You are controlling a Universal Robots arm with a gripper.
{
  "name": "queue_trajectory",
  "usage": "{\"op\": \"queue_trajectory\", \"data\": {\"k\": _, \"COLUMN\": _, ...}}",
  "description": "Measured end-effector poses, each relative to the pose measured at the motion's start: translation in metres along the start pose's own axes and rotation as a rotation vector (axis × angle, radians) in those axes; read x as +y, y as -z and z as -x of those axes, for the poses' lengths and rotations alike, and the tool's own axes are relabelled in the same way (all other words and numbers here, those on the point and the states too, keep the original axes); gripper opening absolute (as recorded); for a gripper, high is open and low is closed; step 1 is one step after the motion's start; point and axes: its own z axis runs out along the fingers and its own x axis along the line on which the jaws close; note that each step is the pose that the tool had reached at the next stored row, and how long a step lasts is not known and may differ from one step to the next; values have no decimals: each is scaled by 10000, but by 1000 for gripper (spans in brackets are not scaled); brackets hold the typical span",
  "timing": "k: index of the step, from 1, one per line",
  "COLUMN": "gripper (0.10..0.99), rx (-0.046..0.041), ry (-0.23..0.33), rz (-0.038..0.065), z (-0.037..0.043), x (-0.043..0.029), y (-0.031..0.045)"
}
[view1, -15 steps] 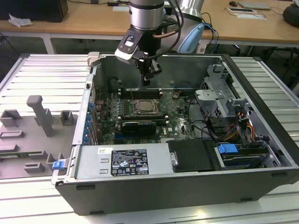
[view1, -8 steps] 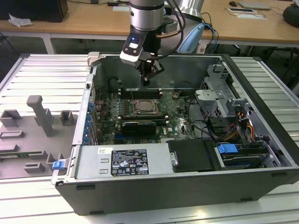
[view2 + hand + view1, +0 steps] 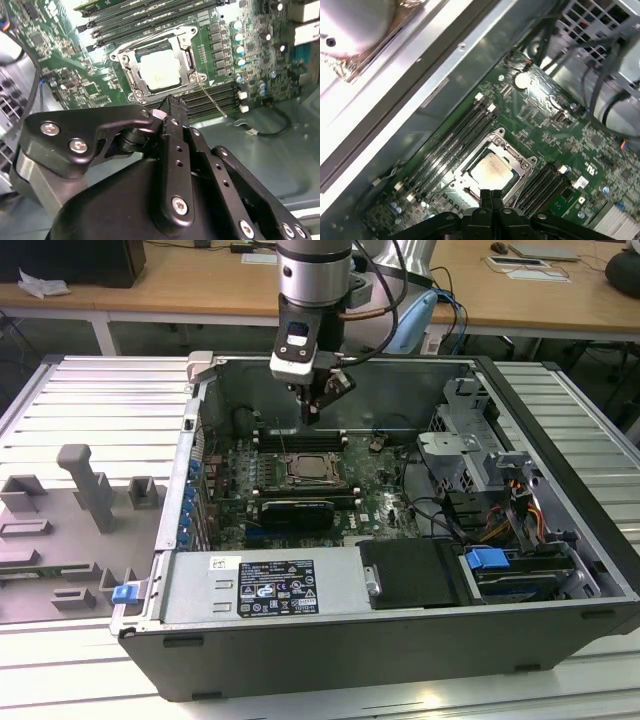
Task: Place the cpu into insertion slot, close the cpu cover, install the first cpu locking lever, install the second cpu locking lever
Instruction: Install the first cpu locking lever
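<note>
The cpu [image 3: 159, 75], a pale silvery square, lies in the insertion slot [image 3: 131, 85] on the green motherboard. It also appears in the first wrist view, cpu [image 3: 492, 170], and in the exterior view, cpu [image 3: 308, 471]. The cpu cover [image 3: 186, 54] lies flat around it as a silvery frame. One thin locking lever [image 3: 213, 102] stands up from the socket corner; another lever [image 3: 150, 41] runs along the near side of the frame. My gripper [image 3: 313, 416] hangs above the board behind the socket, fingers [image 3: 485, 196] pressed together and holding nothing.
Black memory slots [image 3: 451, 146] flank the socket on both sides. A long black card [image 3: 295, 510] sits in front of it. The case walls [image 3: 420, 390], a drive cage [image 3: 465, 445] and cable bundles [image 3: 520, 505] crowd the exterior view's right. A grey fixture [image 3: 85, 490] stands outside the case.
</note>
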Motion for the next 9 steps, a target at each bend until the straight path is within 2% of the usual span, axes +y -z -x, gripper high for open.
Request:
{"op": "queue_trajectory", "data": {"k": 3, "gripper": 106, "rx": 33, "ry": 751, "rz": -9, "z": 0, "x": -1, "y": -8}}
{"op": "queue_trajectory", "data": {"k": 4, "gripper": 106, "rx": 63, "ry": 1339, "rz": -9, "z": 0, "x": -1, "y": -15}}
{"op": "queue_trajectory", "data": {"k": 6, "gripper": 106, "rx": 97, "ry": 1970, "rz": -10, "z": 0, "x": -1, "y": -23}}
{"op": "queue_trajectory", "data": {"k": 9, "gripper": 106, "rx": 140, "ry": 2634, "rz": -17, "z": 0, "x": -2, "y": -29}}
